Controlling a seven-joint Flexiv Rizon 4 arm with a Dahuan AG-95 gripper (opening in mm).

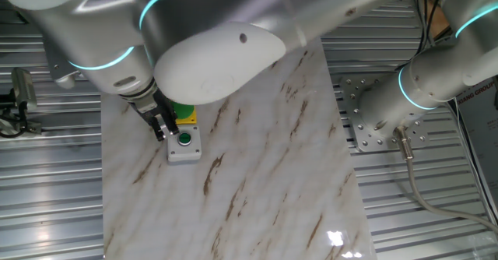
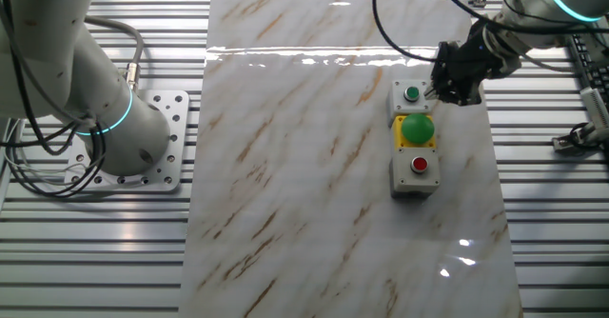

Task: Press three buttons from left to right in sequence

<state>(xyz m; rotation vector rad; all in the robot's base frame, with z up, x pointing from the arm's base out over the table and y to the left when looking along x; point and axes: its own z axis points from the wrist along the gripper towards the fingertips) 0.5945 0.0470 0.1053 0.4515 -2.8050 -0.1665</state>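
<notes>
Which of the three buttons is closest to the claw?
The small green button on the grey end box; the claw sits beside it.

Marble table [image 2: 314, 166] bearing three buttons [image 2: 415, 138]

We see a counter [image 2: 314, 166] with a glossy, smooth marble-look top, white with brown veins, bright glare reflecting off it. Around it lie ribbed metal slats [image 2: 95, 251] with a dull silver sheen. The three button boxes look like plastic: two matt grey boxes, one with a small red button [image 2: 420, 164], one with a small green button [image 2: 412, 94], and a yellow box with a smooth large green button [image 2: 417, 128]. The arm's shell [image 1: 218, 54] is smooth, satin grey and white. The claw [image 2: 455, 88] looks matt black.
</notes>
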